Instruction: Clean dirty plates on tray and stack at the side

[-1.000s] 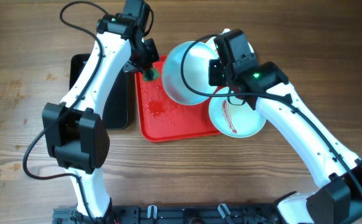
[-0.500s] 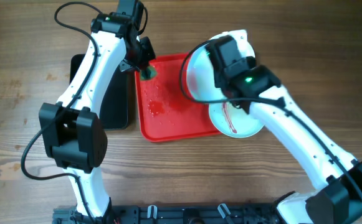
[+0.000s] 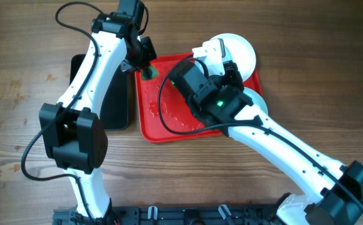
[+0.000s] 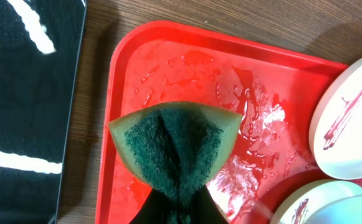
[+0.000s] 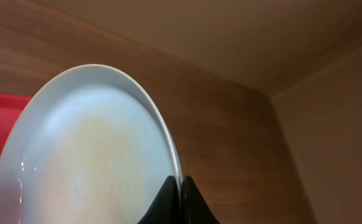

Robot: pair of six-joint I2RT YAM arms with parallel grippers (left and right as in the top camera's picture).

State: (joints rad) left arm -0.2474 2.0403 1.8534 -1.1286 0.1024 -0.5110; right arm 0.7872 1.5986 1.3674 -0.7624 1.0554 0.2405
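Observation:
My left gripper (image 3: 147, 70) hangs over the far left corner of the red tray (image 3: 155, 127) and is shut on a green sponge (image 4: 174, 140). My right gripper (image 5: 182, 186) is shut on the rim of a pale, clean-looking plate (image 5: 87, 149). In the overhead view my right arm (image 3: 215, 103) lies across the tray and hides that plate. A white plate (image 3: 237, 53) rests on the tray's far right corner. Another plate (image 3: 258, 103) peeks out under the arm at the tray's right side. The left wrist view shows a white plate with a dark red streak (image 4: 349, 118).
A black tray (image 3: 120, 106) lies on the wooden table just left of the red tray. The red tray's floor (image 4: 187, 62) is wet and smeared with red liquid. A black cable loops from my right arm over the tray.
My right arm has risen and turned over the tray with the plate, which showed tilted before and is now hidden beneath it. My left arm has barely moved.

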